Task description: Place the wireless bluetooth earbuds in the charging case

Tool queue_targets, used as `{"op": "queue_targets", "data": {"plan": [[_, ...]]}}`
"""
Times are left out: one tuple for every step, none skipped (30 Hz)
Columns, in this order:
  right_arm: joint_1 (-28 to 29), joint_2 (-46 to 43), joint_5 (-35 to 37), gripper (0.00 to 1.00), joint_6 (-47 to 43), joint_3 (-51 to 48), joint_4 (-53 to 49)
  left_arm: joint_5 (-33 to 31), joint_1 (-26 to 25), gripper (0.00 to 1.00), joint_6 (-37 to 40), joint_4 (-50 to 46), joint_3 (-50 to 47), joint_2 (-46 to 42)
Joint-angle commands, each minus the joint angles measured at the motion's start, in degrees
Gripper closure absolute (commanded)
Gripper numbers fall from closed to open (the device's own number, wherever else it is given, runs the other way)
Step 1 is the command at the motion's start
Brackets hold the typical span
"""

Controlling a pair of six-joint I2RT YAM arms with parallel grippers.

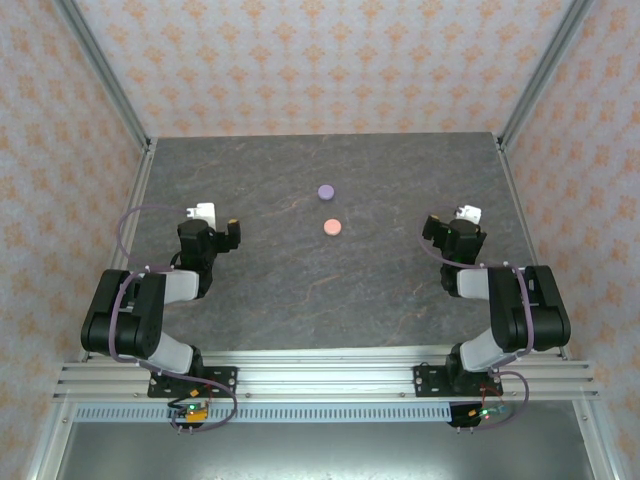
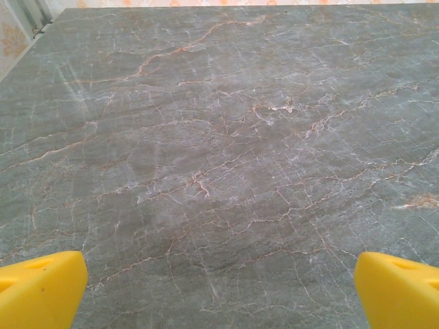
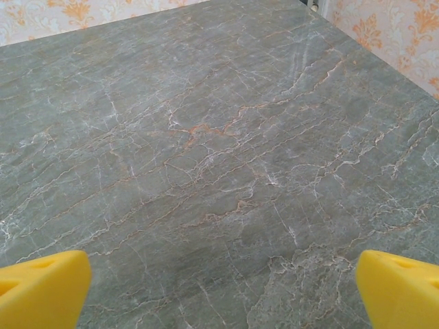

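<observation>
Two small round charging cases lie shut near the middle of the table, a lilac one [image 1: 326, 191] farther back and a pink one [image 1: 332, 227] just in front of it. No earbuds can be seen; they are hidden or too small to make out. My left gripper [image 1: 212, 228] rests low at the left, well apart from the cases. In the left wrist view it [image 2: 219, 291] is open, its yellow fingertips [image 2: 41, 288] spread wide over bare stone. My right gripper [image 1: 450, 228] sits at the right, also open [image 3: 223, 291], with nothing between its yellow pads [image 3: 401, 291].
The dark veined stone table [image 1: 320, 300] is walled by patterned panels with metal posts at the back corners [image 1: 150, 140]. An aluminium rail [image 1: 320, 380] carrying both arm bases runs along the near edge.
</observation>
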Motion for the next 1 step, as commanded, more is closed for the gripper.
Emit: {"op": "queue_targets", "data": {"plan": [[0.35, 0.01, 0.82, 0.01, -0.68, 0.05, 1.97, -1.51, -0.39, 0.0, -0.16, 1.88, 0.54, 0.13]]}}
